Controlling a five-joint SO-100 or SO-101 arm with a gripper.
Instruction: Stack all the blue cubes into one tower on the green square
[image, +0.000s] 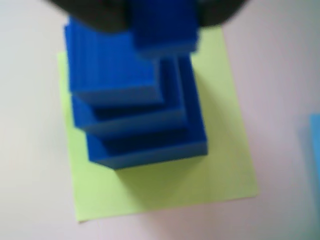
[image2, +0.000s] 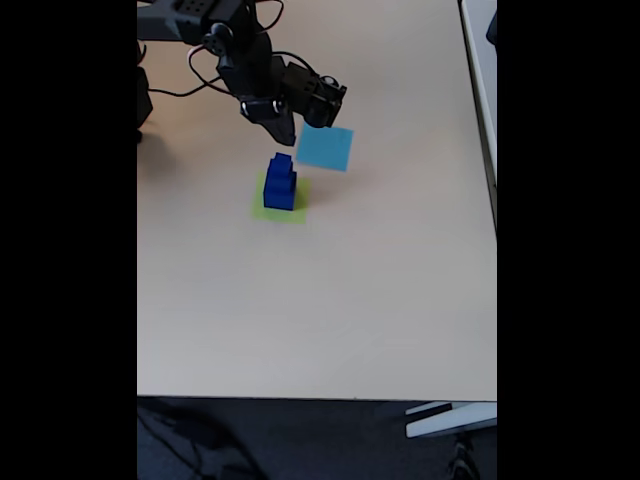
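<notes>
The tower (image2: 279, 183) of three blue cubes (image: 135, 95) stood on the green square (image2: 281, 210), left of frame centre in the fixed view. The gripper (image2: 290, 132) hung just above; it was closed on another blue cube. The cubes looked light and rigid, best gripped by opposite flat sides.

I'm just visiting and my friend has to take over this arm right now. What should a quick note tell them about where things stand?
Gripper: hangs above and just behind the tower; it is nearly shut. It holds a fourth, small blue cube.
Tower: three blue cubes stacked, largest lowest, smallest on top, standing on the green square.
Light-blue patch: lies bare beside it on the table.
Done: three cubes are stacked.
Left: probably set the held cube on top, then move the arm clear without knocking the tower.
</notes>
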